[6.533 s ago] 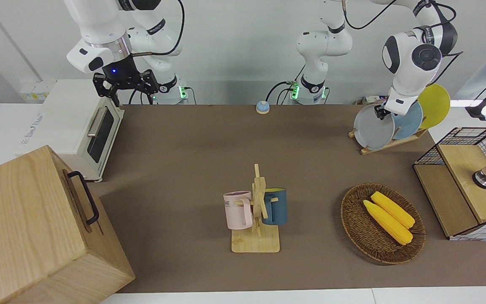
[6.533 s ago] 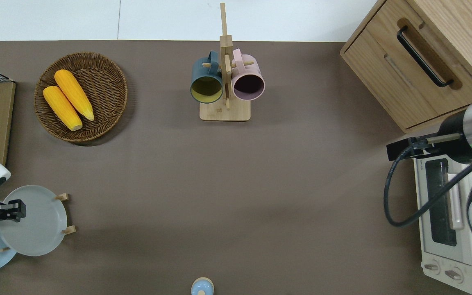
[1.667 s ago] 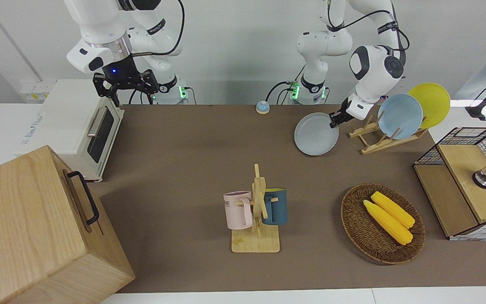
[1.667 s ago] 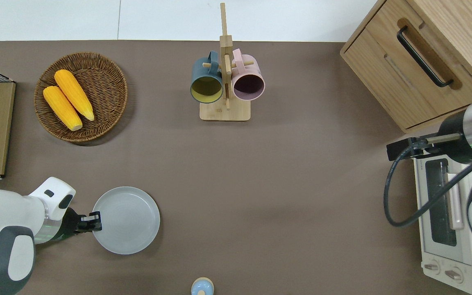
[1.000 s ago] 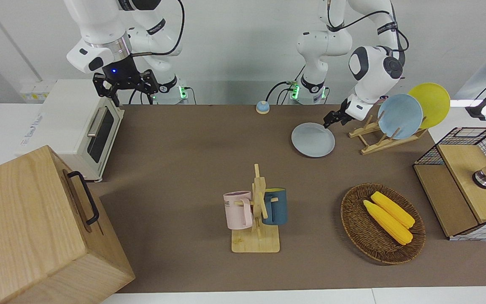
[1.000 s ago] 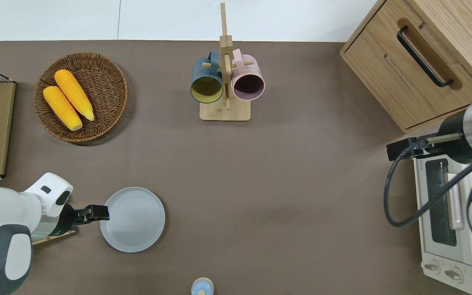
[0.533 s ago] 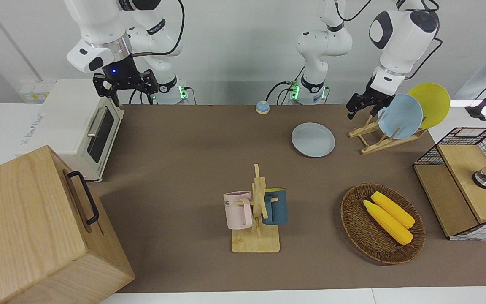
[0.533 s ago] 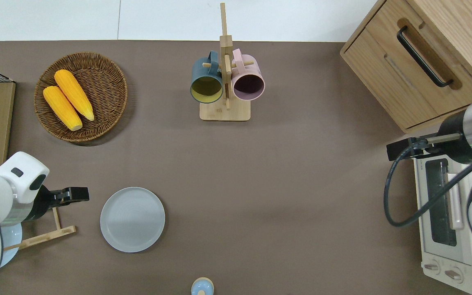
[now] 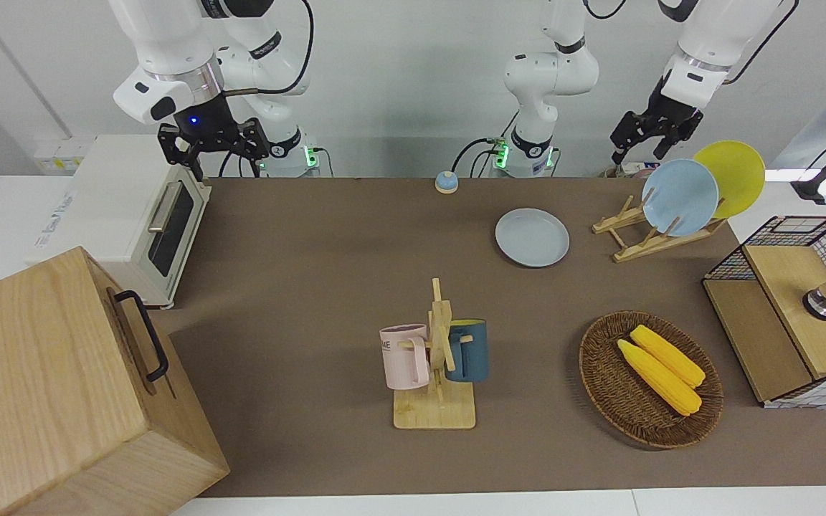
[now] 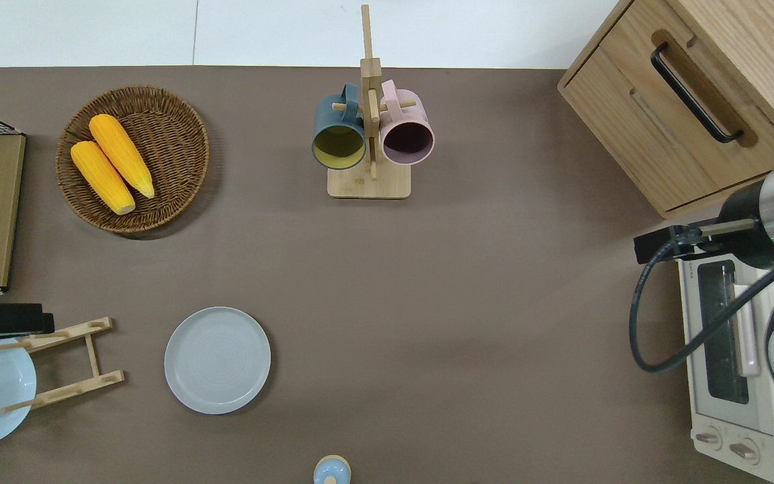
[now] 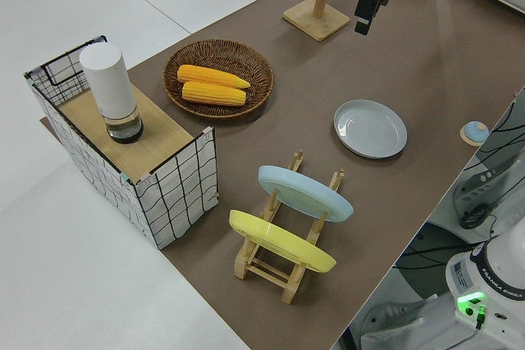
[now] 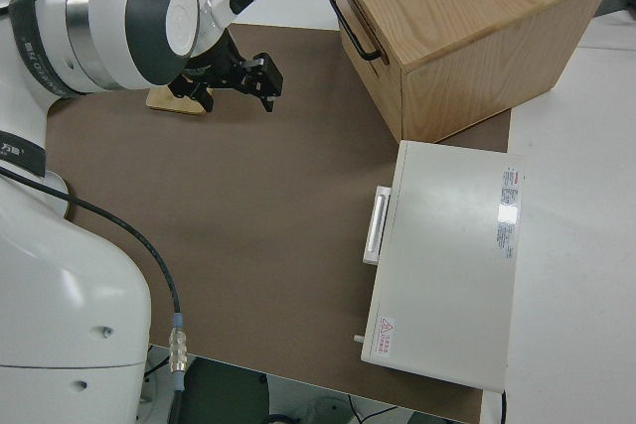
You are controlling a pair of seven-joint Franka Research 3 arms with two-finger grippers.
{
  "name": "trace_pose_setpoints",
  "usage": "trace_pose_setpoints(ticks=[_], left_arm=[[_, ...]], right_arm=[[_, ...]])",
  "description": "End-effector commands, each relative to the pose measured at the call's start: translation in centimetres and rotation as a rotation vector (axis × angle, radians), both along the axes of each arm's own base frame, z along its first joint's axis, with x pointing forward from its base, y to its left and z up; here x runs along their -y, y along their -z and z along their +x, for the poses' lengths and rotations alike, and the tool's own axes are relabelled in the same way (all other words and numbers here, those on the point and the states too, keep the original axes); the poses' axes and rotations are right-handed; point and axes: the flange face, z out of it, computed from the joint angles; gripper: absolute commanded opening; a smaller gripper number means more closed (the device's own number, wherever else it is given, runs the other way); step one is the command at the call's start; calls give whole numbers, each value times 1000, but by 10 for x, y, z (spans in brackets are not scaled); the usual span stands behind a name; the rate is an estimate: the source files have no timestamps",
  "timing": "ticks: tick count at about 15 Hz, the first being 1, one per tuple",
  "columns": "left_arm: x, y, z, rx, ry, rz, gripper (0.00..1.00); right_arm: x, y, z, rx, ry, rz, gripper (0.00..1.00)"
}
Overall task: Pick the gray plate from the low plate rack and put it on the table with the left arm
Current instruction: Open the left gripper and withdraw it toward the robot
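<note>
- the gray plate [image 9: 532, 237] is lying flat on the desk [image 9: 312, 251], just beside the low plate rack [image 9: 635, 233].
- the left gripper [image 9: 648, 134] is hanging empty above the rack with its fingers spread; retreating straight upward is the safe way, clear of the racked plates.
- the right arm is sitting parked.

The gray plate [image 10: 217, 359] lies flat on the table [image 10: 467, 316], just beside the low plate rack [image 10: 68, 363], toward the right arm's end from it. A light blue plate [image 9: 680, 197] and a yellow plate [image 9: 738, 178] stand in the rack. Farther from the robots sits a basket [image 10: 179, 107] holding two corn cobs [image 10: 111, 163]. The left gripper [image 10: 4, 320], fingers apart, seems to hang over the rack's end; the right arm is parked.
</note>
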Motion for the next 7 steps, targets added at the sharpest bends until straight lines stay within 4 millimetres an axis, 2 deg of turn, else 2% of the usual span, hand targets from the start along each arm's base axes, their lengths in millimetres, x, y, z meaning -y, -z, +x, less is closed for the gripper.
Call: trace_pose_setpoints(ticks=[1, 7], left_arm=[[3, -15, 2, -22, 8, 34, 993], [-1, -9, 3, -35, 12, 64, 993]], right_arm=[[2, -4, -2, -4, 17, -3, 983], [2, -4, -2, -4, 17, -3, 983]])
